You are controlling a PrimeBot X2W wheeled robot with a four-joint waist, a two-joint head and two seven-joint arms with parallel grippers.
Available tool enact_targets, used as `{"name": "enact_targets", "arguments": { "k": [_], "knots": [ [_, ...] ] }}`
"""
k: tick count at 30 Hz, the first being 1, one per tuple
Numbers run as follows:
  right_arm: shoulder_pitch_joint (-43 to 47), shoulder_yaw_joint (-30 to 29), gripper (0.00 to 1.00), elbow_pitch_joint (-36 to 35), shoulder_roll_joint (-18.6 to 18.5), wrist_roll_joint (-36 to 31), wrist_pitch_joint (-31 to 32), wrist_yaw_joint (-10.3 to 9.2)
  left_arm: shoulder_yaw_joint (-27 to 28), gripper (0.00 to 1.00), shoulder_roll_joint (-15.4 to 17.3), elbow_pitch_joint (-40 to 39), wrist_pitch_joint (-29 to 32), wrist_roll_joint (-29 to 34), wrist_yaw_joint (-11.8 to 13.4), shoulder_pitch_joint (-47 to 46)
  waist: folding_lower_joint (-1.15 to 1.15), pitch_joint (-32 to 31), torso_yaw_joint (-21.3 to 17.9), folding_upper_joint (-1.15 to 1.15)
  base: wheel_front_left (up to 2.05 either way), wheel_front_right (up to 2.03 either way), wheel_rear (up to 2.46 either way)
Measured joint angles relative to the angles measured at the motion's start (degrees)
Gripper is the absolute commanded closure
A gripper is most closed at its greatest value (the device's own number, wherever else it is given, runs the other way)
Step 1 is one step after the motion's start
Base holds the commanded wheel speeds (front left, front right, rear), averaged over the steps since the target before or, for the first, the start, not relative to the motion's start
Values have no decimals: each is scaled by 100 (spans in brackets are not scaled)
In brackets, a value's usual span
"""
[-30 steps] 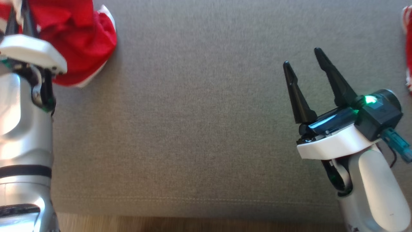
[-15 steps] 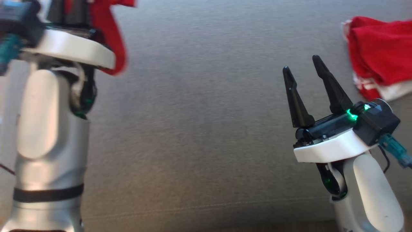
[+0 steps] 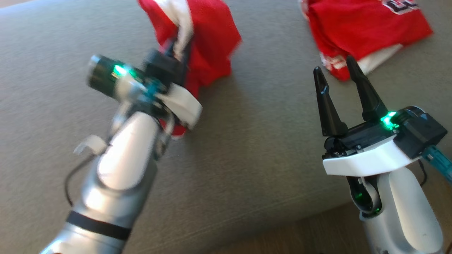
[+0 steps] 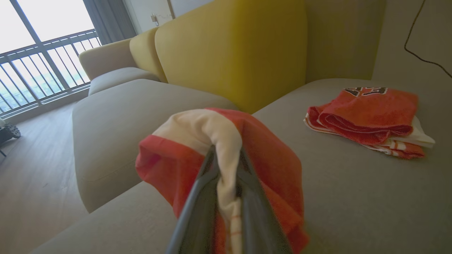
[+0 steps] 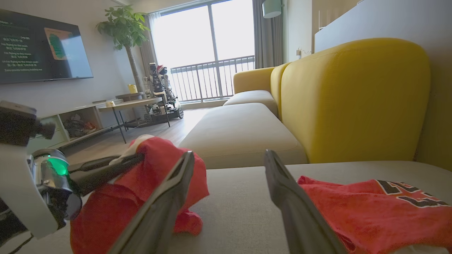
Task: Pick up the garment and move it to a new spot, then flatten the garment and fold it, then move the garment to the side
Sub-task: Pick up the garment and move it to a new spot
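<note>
While our left tool pinches a fold of the bunched red garment over the sofa seat and our right tool hangs spread and empty, we judge the carrying step in hand, which next calls for bare cushion to lay it flat.

Seat cushion: broad bare stretch at centre, running to front edge; passage free there. Left gripper, jaws clamped on bunched red garment, occupies rear part, left of centre; lower folds reach seat, blocking approach from that side. Folded red jersey lies near rear-right corner. Lane of bare seat between the two red items. Right gripper, jaws spread, stands near front edge at right, tips close to jersey. Yellow backrest walls off rear edge. Floor open beyond front edge.
</note>
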Motion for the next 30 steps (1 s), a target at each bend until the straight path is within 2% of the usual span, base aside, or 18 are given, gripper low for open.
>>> {"name": "enact_targets", "arguments": {
  "k": [1, 2, 3, 6, 8, 12, 18, 23, 26, 30],
  "knots": [
    [-12, 3, 0, -1, 1, 25, -4, 0, -126, 74, -37, 158, -55, -7, 12, 12, 0, 19, -90, 0, 0, 0, 0],
    [-28, 2, 0, -1, 1, 27, -23, 0, -287, 29, -64, 305, -112, -7, 33, 24, 0, 38, -174, 0, 0, 0, 0],
    [-52, 0, 0, -1, 1, 27, -36, 0, -463, 0, -93, 460, -157, -7, 33, 41, 0, 56, -258, 0, 0, 0, 0],
    [-89, -2, 0, -13, 1, 76, -44, 0, -938, 0, -135, 793, -270, -121, 35, 134, 0, 103, -451, 0, 0, 0, 0],
    [-87, -9, 0, -13, 1, 76, -47, 0, -1279, 0, -130, 805, -352, -409, 59, 202, 0, 127, -519, 0, 0, 0, 0],
    [-82, -68, 0, -13, 1, 75, -51, 0, -1635, 0, -141, 694, -471, -894, 363, 200, 0, 127, -425, 0, 0, 0, 0],
    [-67, -93, 0, -12, 4, 24, -52, 0, -1216, 0, -112, 377, -714, -1288, 838, 73, 0, 46, -57, 0, 0, 0, 0],
    [-16, -124, 0, 8, 4, -208, -36, 0, -660, 0, 248, -299, -762, -1376, 1067, 188, 0, -90, 363, 0, 0, 0, 0],
    [221, -43, 0, 155, -13, -430, 63, 0, -289, 0, 557, -998, -782, -1291, 1209, 793, 0, -217, 708, 0, 0, 0, 0],
    [465, -123, 0, 287, -38, -445, 64, 0, -41, 0, 593, -1391, -782, -1295, 1272, 1782, 0, -377, 977, 0, 0, 0, 0]
  ]
}}
